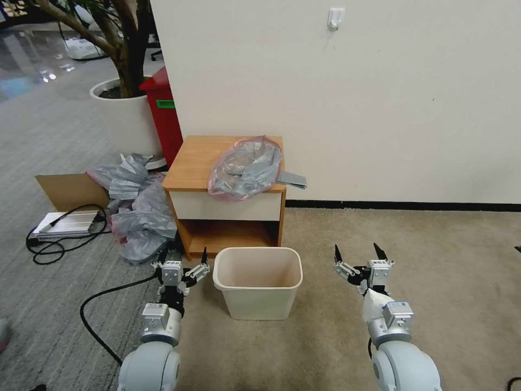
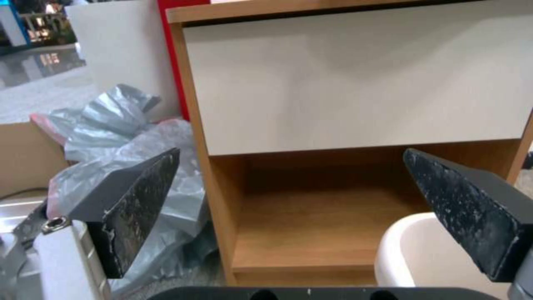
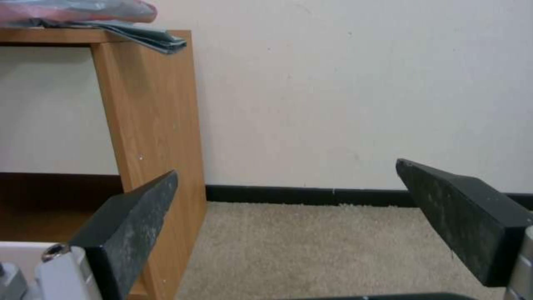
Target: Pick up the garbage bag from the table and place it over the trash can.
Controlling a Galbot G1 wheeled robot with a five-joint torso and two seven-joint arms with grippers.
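1. the setting was a carpeted floor [image 1: 445,255] against a plain cream wall [image 1: 380,98] with a black skirting strip along its foot.
2. the bench [image 1: 195,160], a small wooden nightstand with a white drawer front and an open lower shelf, stood against the wall.
3. the garbage bag [image 1: 247,168], crumpled, silver-grey with a pinkish-red edge, lay on the right part of the bench top; a folded grey piece projected past the right edge of the top, as the right wrist view also showed.
4. the trash can [image 1: 258,307], cream and rectangular, stood upright on the carpet just in front of the bench, with nothing visible inside it.
5. the left gripper [image 1: 182,259] hung low beside the left of the trash can, its jaws spread apart with nothing between them; the left wrist view faced the drawer front and lower shelf.
6. the right gripper [image 1: 358,253] hung low to the right of the trash can, apart from it, its jaws likewise spread and holding nothing.
7. a heap of grey plastic bags [image 1: 138,217] lay on the floor left of the bench, with a red bin [image 1: 163,114] and a white planter [image 1: 127,117] behind it.
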